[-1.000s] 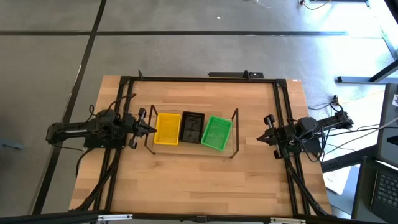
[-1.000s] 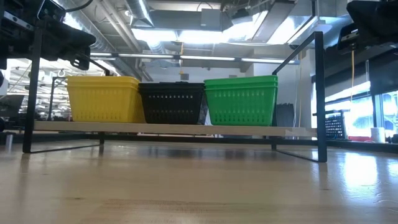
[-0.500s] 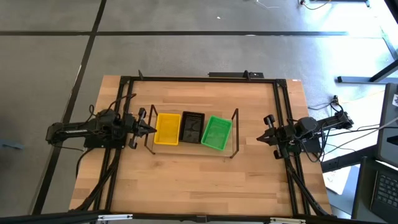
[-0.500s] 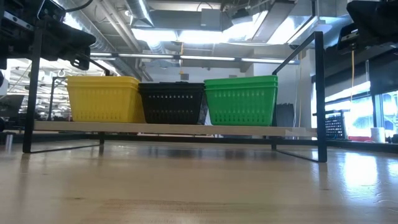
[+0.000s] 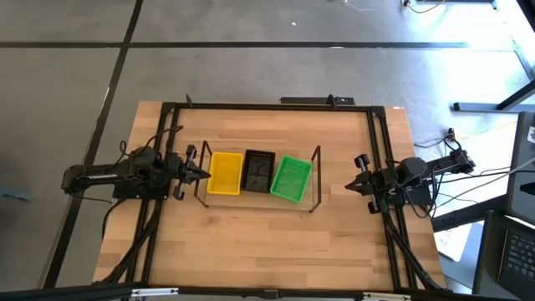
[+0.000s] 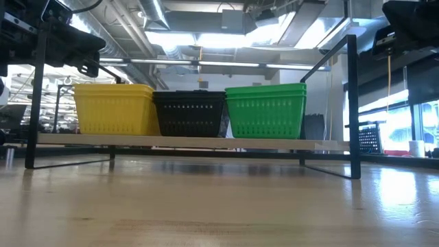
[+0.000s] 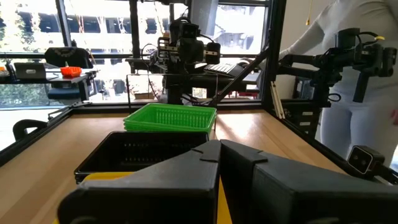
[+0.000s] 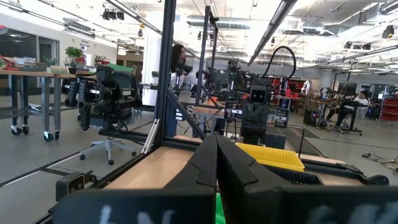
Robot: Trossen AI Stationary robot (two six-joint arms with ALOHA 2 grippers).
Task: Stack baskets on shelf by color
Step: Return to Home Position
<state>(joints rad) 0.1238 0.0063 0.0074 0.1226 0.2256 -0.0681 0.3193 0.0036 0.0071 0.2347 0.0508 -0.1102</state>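
Three basket stacks stand in a row on the shelf (image 5: 255, 194), resting by their bottoms on its board (image 6: 206, 143): yellow (image 5: 225, 173) toward the table's left, black (image 5: 257, 170) in the middle, green (image 5: 291, 178) toward the right. The low view shows the same row: yellow (image 6: 114, 108), black (image 6: 189, 113), green (image 6: 265, 110). My left gripper (image 5: 206, 174) hovers shut over the shelf's left wire frame, pointing at the yellow stack. My right gripper (image 5: 349, 186) is shut near the table's right side, apart from the shelf.
A black metal frame (image 5: 267, 105) runs along the table's far, left and right edges. Bare wooden tabletop (image 5: 259, 242) lies on the near side of the shelf. A person (image 7: 348, 68) stands beyond the table in the left wrist view.
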